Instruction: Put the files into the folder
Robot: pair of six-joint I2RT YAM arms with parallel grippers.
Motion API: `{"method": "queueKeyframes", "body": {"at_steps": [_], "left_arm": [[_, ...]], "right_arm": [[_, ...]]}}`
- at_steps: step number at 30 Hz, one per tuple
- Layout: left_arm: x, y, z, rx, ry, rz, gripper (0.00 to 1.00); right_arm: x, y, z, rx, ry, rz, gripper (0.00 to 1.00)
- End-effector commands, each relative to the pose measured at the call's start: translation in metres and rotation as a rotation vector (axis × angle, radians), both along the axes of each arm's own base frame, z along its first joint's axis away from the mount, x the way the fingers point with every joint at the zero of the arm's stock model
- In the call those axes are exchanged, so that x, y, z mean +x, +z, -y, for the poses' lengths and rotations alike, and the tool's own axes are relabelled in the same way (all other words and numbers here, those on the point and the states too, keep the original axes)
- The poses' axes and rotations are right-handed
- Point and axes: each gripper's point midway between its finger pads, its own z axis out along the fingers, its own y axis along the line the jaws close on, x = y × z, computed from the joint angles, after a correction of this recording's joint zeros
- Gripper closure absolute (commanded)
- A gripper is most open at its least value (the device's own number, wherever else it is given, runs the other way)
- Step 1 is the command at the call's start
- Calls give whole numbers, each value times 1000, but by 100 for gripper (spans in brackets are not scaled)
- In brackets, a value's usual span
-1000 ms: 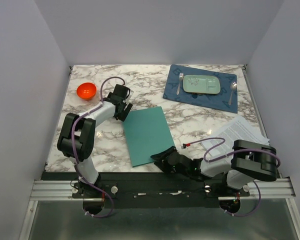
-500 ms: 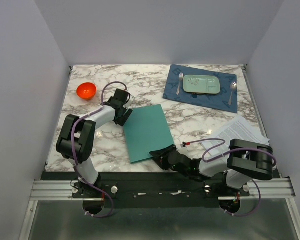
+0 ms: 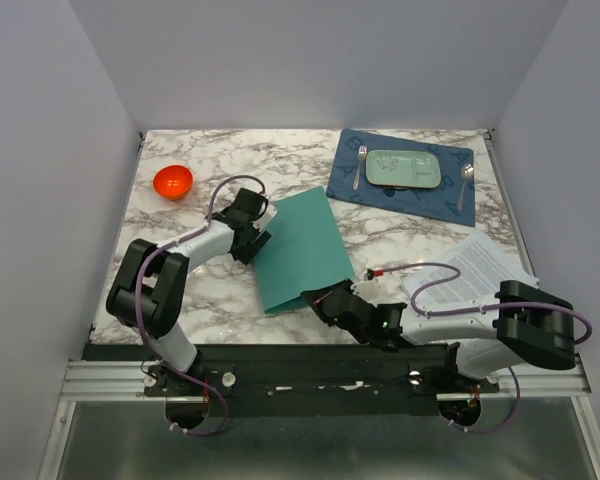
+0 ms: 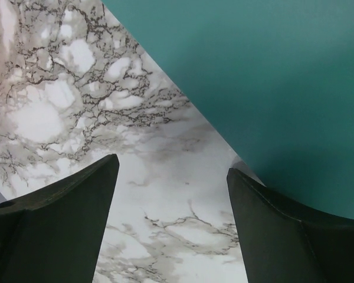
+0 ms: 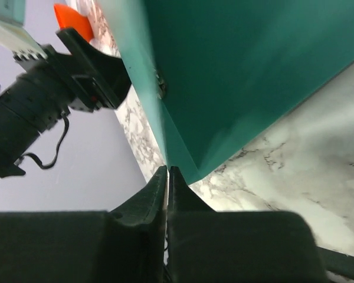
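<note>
The folder (image 3: 302, 250) has been turned mid-surface, its near corner pinched by the right gripper (image 5: 167, 172), jaws closed; the left gripper (image 4: 172, 168) is held beside it, jaws spread. Print on the files (image 3: 477, 268) cannot be read.

Top view: you get bright, even, soft overhead light. No hard shadows, only faint smudges under the arms on the marble table (image 3: 400, 240). The frame is sharp with no glare.

Left wrist view: the marble veins are crisp. The left gripper (image 4: 172, 174) shows you two dark, underexposed wedges, and a soft shadow darkens the folder (image 4: 271, 88) beside the right-hand one.

Right wrist view: your poorest. The folder sits close to the lens and is soft. The right gripper (image 5: 167, 177) is black and featureless, and the marble at right is washed out and blurred.
</note>
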Motion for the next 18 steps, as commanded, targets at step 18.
{"method": "queueKeyframes", "body": {"at_steps": [18], "left_arm": [[-63, 213, -95, -592, 209, 178, 1]], "right_arm": [[1, 115, 21, -1293, 155, 421, 99]]}}
